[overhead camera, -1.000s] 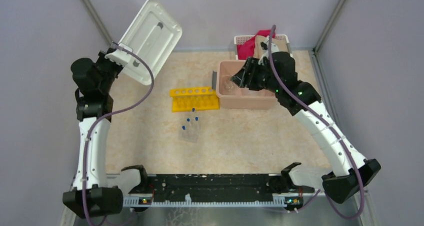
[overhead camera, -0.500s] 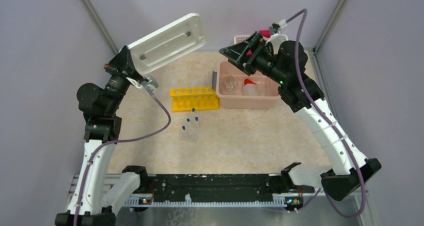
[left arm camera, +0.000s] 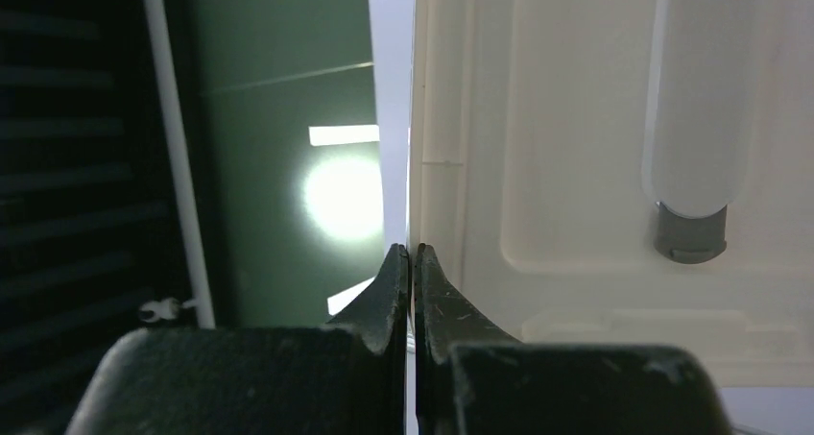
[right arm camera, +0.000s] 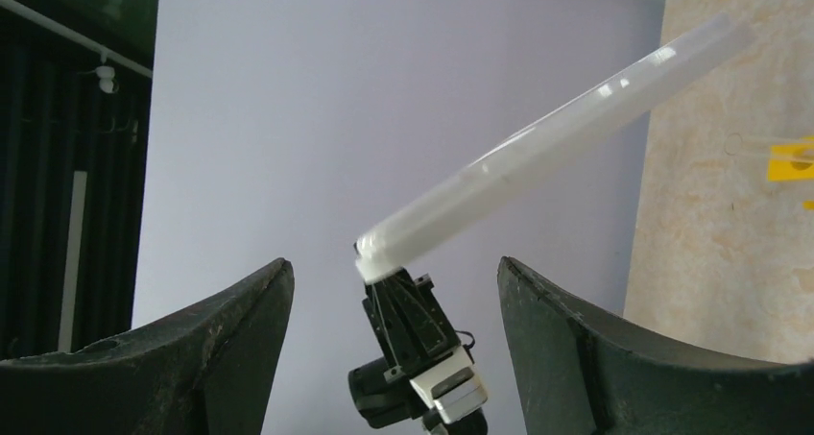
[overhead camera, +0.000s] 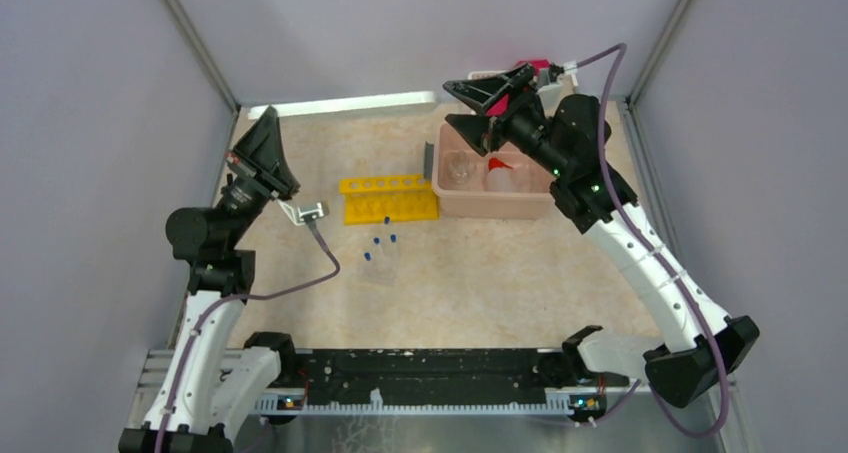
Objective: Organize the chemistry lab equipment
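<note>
- At the left pincer (left arm camera: 411,253): pinched flat onto the rim of the white lid (left arm camera: 576,118), with no gap showing between the tips.
- Holds that lid edge-on to the top camera, up in the air, long axis running left to right along the far edge of the table (overhead camera: 500,273), beyond the yellow tube rack (overhead camera: 388,198).
- At the right pincer (overhead camera: 447,103): spread wide, gripping nothing, raised over the far left corner of the pink tub (overhead camera: 495,205) and facing left toward the lid.
- Down in the tub: clear round flask (overhead camera: 460,166) just beside the white squeeze bottle (overhead camera: 505,173).
- Out on the table, nearer than the yellow rack: clear tube rack (overhead camera: 380,268) carrying blue-capped tubes (overhead camera: 377,241), well apart from the free right pincer, down and to its left.
- Probably turns on this: tub off the right end of the lid, roughly along the lid's own long axis. Calls for a swing right and a laying flat before any closing, though both racks not yet put away.
</note>
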